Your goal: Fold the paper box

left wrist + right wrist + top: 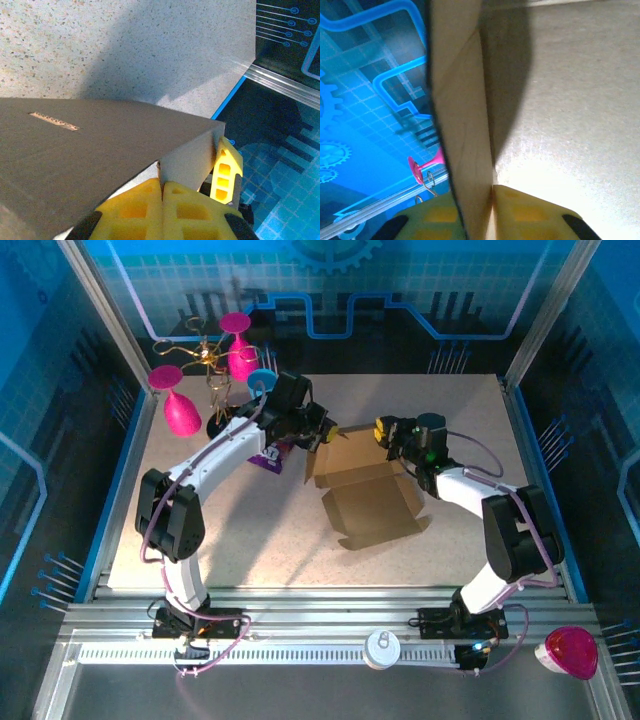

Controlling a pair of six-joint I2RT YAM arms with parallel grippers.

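Speckled table (240, 540), glassware crowded at 11 o'clock: two pink goblets (181, 410) on a gold wire stand (205, 355), with a blue cup (262, 379) just beside them

Purple snack packet (270, 458) lies at the box's 9 o'clock, partly under the left wrist and close to the cardboard

On the near rail, a white round cap (383, 648) at 6 o'clock and a pink dome (568, 653) at 5 o'clock, both well apart from the work

Paper box (365, 490) sits at table centre, a shade right; half formed. Long axis runs roughly 11 to 5 o'clock, with raised walls at the far end and an open flat panel pointing toward 5

Left gripper (322, 432) is at the far-left corner, clenched on a flap edge; fingers meet at the cardboard in the wrist view

Right gripper (385, 430) is at the far-right wall, grasping it; the board runs between both fingers
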